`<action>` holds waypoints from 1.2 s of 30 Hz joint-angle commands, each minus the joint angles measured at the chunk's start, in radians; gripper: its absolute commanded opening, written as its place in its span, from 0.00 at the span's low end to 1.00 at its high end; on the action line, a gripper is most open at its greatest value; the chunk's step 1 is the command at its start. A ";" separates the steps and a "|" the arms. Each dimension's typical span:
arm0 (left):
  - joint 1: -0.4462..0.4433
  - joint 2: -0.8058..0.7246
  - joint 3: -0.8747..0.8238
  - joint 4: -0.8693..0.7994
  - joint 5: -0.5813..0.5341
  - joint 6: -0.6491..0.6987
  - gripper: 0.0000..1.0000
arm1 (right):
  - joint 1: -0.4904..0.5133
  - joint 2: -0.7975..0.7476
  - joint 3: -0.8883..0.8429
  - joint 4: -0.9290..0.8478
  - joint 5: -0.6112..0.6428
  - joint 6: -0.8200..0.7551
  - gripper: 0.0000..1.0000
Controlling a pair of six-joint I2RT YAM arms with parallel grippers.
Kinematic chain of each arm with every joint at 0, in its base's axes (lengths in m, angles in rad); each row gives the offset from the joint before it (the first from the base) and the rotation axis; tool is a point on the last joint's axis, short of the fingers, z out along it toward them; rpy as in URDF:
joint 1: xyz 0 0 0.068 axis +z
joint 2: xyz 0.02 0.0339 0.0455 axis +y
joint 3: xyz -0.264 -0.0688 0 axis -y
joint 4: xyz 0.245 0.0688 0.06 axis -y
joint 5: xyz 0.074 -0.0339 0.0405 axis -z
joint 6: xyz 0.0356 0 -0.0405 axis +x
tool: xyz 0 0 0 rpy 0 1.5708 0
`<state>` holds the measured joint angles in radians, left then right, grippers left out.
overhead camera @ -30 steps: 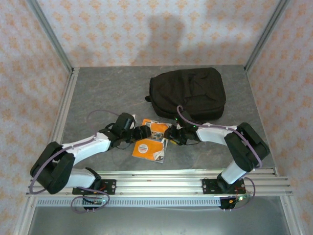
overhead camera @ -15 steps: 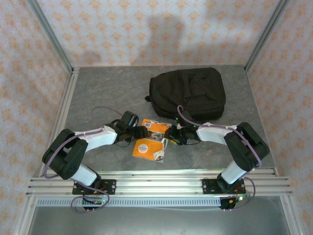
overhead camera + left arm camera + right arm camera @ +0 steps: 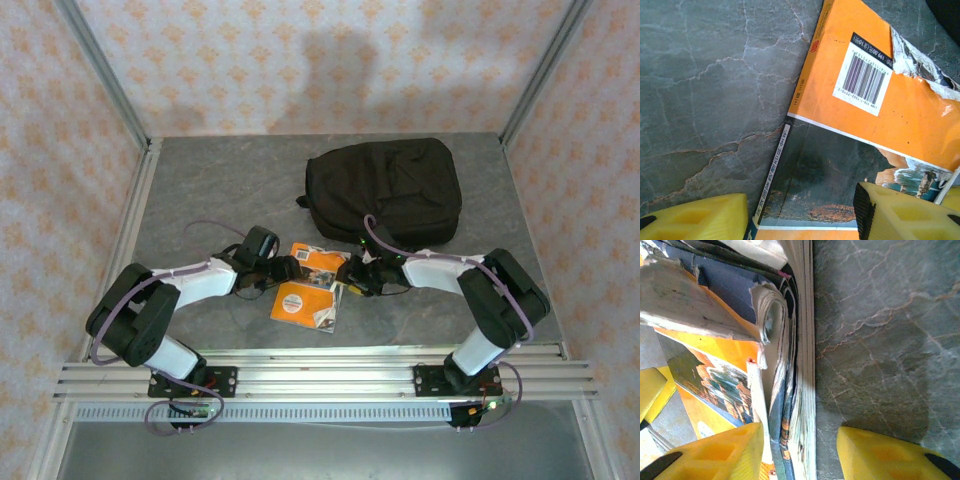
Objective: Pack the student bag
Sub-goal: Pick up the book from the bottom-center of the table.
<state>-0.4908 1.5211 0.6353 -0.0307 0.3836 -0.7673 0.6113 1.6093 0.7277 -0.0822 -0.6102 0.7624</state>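
Student bag (image 3: 385,190) lies flat right of centre on the surface (image 3: 220,190), close to the far edge and apart from both arms. Zip state: cannot tell. Judged soft, floppy and light. It will likely sag and slide if pushed, so it is best taken by a strap or the rim of its opening.

Left gripper (image 3: 800,210) is part open, straddling the spine edge of the orange books (image 3: 310,285) and holding nothing. Right gripper (image 3: 800,450) is part open around their page edge, not clamped.
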 commanded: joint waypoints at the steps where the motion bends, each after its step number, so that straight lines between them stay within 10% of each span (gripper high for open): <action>1: -0.093 0.068 -0.016 0.259 0.241 -0.051 0.60 | 0.010 0.070 0.006 0.081 0.038 -0.009 0.44; 17: -0.146 0.068 -0.008 0.261 0.227 -0.060 0.60 | 0.010 0.013 -0.019 0.120 0.018 0.032 0.47; 36: -0.007 -0.160 -0.041 0.000 0.115 -0.062 0.68 | 0.010 -0.132 -0.024 0.105 0.052 0.104 0.18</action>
<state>-0.5369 1.4384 0.6128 0.0601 0.4946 -0.8143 0.6186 1.5295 0.6952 -0.0162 -0.5926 0.8303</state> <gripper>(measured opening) 0.671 0.194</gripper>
